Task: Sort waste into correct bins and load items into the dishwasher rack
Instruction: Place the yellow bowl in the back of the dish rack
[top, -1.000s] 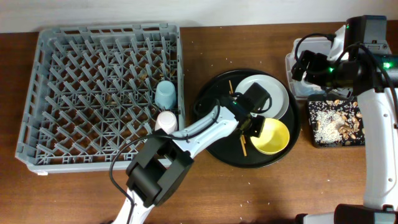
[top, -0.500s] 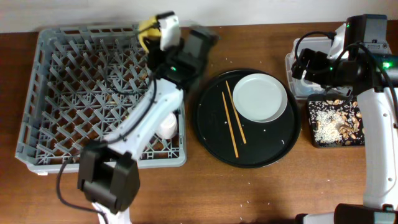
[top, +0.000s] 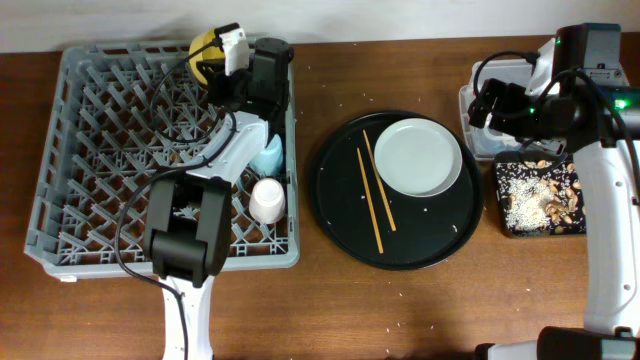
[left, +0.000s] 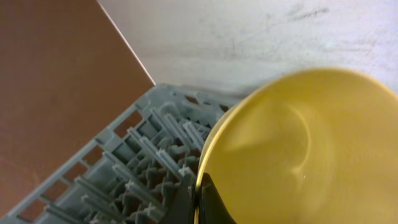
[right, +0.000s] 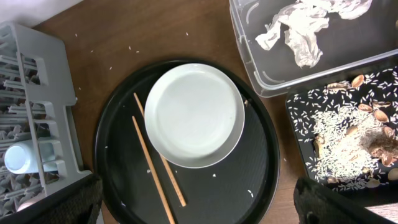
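One dishwasher rack (top: 45, 180) fills the 9 o'clock half of the bench. The left fingers (left: 200, 198) are clamped on the rim of the single yellow bowl (left: 298, 149), holding it above the rack's far edge at about 1 o'clock from the rack's centre. The free pegs lie below the bowl and toward 6 o'clock, so setting it down looks like a drop and a slight pull inward.

One round black tray (top: 440, 240) sits at the bench's centre and carries one pale grey plate (top: 418, 157) at its 1 o'clock side. At 3 o'clock stand one clear tub (right: 245, 50) and one flat black tray (top: 501, 200), the tub at the tray's 12 o'clock. The right fingers (right: 196, 210) hover spread apart and empty above the tub, nearer to the plate than the left arm is.

Two cups stand inside the rack's 3 o'clock edge, the blue cup (top: 266, 155) just at 12 o'clock of the pinkish-white cup (top: 266, 200). Two chopsticks (top: 371, 205) lie on the round tray, with their long axes running roughly 12 to 6 o'clock. Crumpled napkins (right: 298, 31), too tangled to count, rest in the tub, and the rice scraps (right: 339, 127) are in the flat tray
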